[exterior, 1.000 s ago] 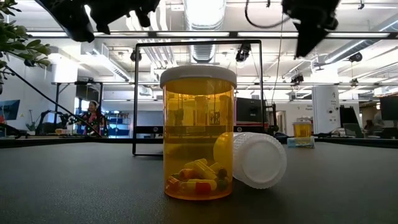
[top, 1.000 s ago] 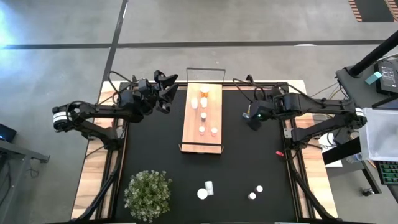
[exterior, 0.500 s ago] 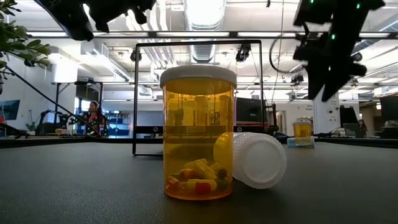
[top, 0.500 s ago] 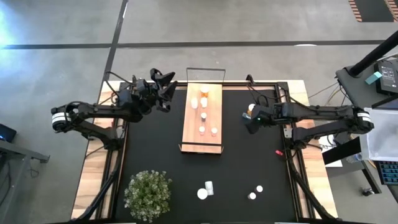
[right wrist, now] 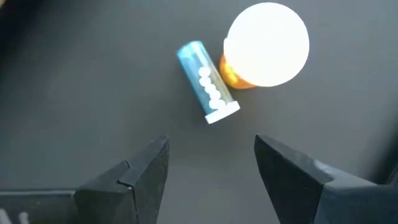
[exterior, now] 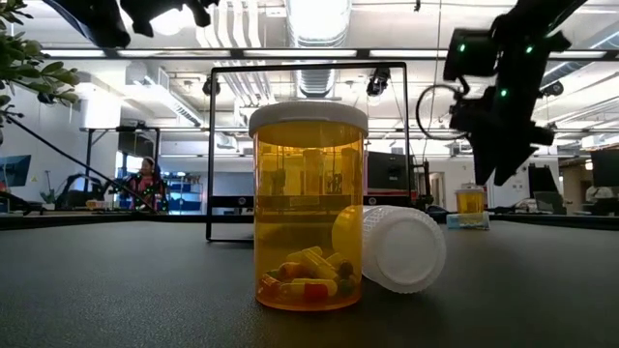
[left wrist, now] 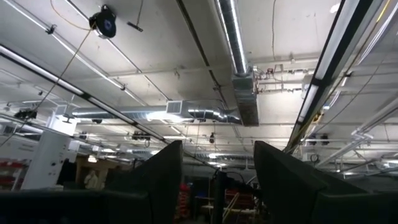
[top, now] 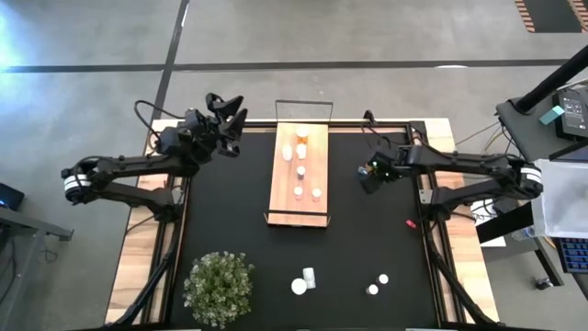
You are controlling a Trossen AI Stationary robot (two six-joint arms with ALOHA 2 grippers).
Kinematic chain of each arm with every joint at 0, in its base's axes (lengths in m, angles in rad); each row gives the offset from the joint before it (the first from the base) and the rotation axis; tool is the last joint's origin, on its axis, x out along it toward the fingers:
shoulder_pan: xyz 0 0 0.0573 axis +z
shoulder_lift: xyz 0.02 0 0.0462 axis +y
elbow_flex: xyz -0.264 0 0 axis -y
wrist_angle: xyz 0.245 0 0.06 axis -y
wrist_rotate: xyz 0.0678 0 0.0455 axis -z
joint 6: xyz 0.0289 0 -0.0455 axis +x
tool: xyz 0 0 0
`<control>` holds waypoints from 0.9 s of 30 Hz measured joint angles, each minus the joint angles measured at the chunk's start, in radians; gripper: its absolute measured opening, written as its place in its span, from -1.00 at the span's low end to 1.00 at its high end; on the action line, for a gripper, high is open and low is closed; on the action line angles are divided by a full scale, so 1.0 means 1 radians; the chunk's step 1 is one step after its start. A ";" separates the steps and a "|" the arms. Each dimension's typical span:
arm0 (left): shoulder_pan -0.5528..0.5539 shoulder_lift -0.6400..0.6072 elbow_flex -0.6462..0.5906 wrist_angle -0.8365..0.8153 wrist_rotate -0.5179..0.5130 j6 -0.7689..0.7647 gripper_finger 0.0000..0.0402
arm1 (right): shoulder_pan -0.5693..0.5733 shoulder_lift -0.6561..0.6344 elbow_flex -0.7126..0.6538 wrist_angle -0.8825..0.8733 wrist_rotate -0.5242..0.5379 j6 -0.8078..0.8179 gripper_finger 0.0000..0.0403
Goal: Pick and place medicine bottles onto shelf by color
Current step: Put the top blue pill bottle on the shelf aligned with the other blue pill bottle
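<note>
Item: long light-wood shelf on the black-matted desk, carrying six small bottles.

Loose stock: four bottles at the near edge, among them an amber white-capped pill bottle touching a white bottle lying on its side.

Right end effector: released, empty; has dipped toward the mat beside the shelf in the last second.

Left end effector: released, empty; has withdrawn from the shelf toward the far corner.

Reading: a placement looks finished; the next pick likely falls to the right arm.
</note>
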State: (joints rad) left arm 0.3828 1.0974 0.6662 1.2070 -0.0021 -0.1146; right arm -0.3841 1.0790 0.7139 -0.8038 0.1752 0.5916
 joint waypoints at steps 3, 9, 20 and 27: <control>0.001 -0.023 0.000 -0.034 0.000 0.000 -0.10 | -0.046 0.042 0.000 0.016 -0.020 -0.047 0.12; 0.003 -0.046 -0.001 -0.049 0.000 0.000 -0.10 | -0.113 0.126 0.000 0.101 -0.097 -0.162 0.12; 0.004 -0.046 -0.002 -0.051 -0.001 0.073 -0.10 | -0.185 0.250 0.000 0.142 -0.101 -0.255 0.12; 0.004 -0.047 -0.002 -0.048 -0.004 0.074 -0.10 | -0.186 0.304 0.000 0.159 -0.118 -0.278 0.12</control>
State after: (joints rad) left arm 0.3870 1.0508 0.6647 1.1587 -0.0059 -0.0409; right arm -0.5703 1.3830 0.7139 -0.6443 0.0572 0.3135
